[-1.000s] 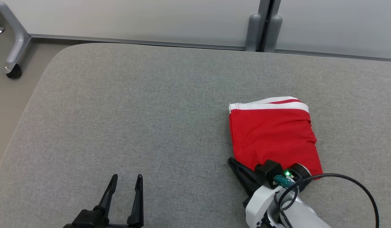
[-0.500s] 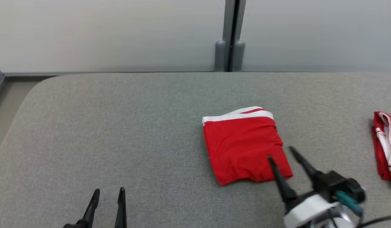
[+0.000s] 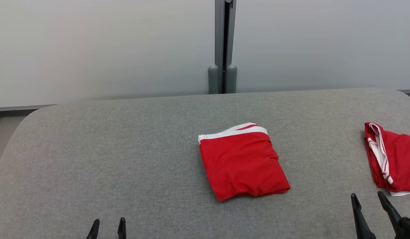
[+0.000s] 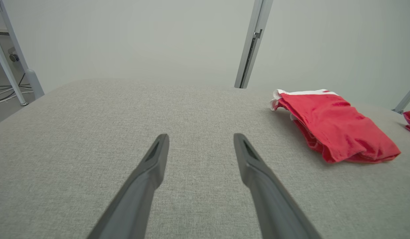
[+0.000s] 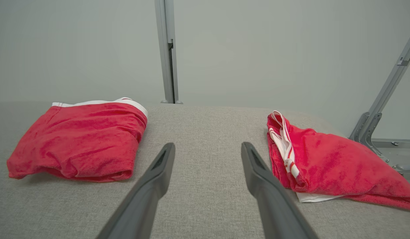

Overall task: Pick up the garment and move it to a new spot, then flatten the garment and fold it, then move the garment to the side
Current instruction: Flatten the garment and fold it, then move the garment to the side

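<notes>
Withdrawn from the folded red garment [image 3: 243,162], right end effector [image 3: 367,195] and left end effector [image 3: 109,220] both gape empty.

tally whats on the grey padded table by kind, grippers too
folded red fabric garment with white waistband: 1
rumpled red fabric garment with white trim: 1
dark two-finger grippers: 2, left gripper and right gripper, both open
total: 4

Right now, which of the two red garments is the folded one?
The middle garment, a tidy rectangle with its white waistband along the far edge. The right-hand garment lies rumpled, its striped band twisted.
</notes>
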Controlling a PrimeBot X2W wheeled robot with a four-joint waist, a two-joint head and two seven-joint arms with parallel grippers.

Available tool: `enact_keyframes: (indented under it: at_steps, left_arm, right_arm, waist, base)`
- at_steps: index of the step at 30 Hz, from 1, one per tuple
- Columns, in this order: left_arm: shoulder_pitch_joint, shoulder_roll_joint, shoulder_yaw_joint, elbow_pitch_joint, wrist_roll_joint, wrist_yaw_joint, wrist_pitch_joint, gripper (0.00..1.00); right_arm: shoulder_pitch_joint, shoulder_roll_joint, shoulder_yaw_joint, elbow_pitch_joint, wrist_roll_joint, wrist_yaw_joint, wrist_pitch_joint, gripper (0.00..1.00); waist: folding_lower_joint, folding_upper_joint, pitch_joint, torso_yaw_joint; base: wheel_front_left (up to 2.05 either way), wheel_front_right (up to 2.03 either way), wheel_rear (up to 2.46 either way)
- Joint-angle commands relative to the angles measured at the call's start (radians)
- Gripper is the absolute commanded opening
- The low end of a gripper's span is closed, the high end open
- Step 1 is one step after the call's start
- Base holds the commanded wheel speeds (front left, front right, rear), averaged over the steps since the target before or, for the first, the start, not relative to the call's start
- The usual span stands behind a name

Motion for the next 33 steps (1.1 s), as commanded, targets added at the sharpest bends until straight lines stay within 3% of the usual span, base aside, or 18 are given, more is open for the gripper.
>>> enact_keyframes:
  at_steps: [1, 28, 33]
  left_arm:
    - [0.004, 0.004, 0.005, 0.002, 0.002, -0.004, -0.004, 1.0]
    - [-0.011, 0.004, 0.005, 0.005, 0.01, -0.006, -0.004, 1.0]
    - [-0.027, 0.004, -0.008, 0.004, 0.01, -0.005, -0.004, 1.0]
  right_arm:
    - [0.009, 0.002, -0.009, 0.005, -0.003, 0.0, -0.004, 1.0]
    - [-0.012, 0.006, -0.007, 0.0, 0.004, 0.0, -0.004, 1.0]
    - [-0.085, -0.029, 0.079, 0.021, 0.093, 0.0, -0.004, 1.0]
  waist:
    - [0.0, 0.0, -0.003, 0.001]
    - [0.0, 0.0, 0.014, 0.031]
    - [0.0, 0.0, 0.034, 0.04]
  base:
    - [0.0, 0.0, 0.0]
    - [0.0, 0.0, 0.0]
    - [0.0, 0.0, 0.0]
